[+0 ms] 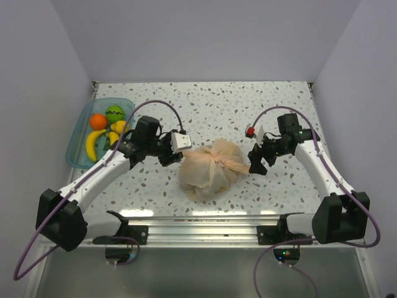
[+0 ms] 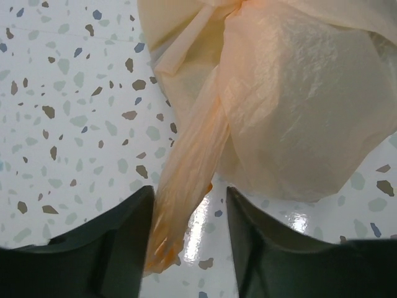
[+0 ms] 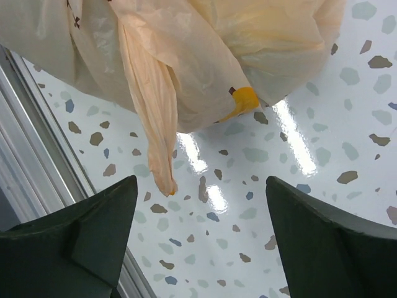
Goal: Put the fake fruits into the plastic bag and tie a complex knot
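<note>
The peach-orange plastic bag point(image 1: 209, 171) sits bulging at mid table, its neck tied in a knot point(image 1: 215, 159) with one tail out to each side. My left gripper point(image 1: 166, 156) is open at the bag's left. In the left wrist view point(image 2: 189, 192) the left tail point(image 2: 189, 161) lies between the jaws, against the left finger point(image 2: 111, 242). My right gripper point(image 1: 255, 162) is open at the bag's right. In the right wrist view point(image 3: 201, 181) the right tail point(image 3: 152, 118) hangs just ahead of the wide-open jaws. An orange point(image 1: 97, 121), a green ball point(image 1: 115, 113) and bananas point(image 1: 93, 146) lie in the tray.
The clear blue tray point(image 1: 77, 139) stands at the far left by the wall. A metal rail point(image 1: 205, 225) runs along the near table edge. An orange-yellow patch point(image 3: 243, 101) shows on the bag's underside.
</note>
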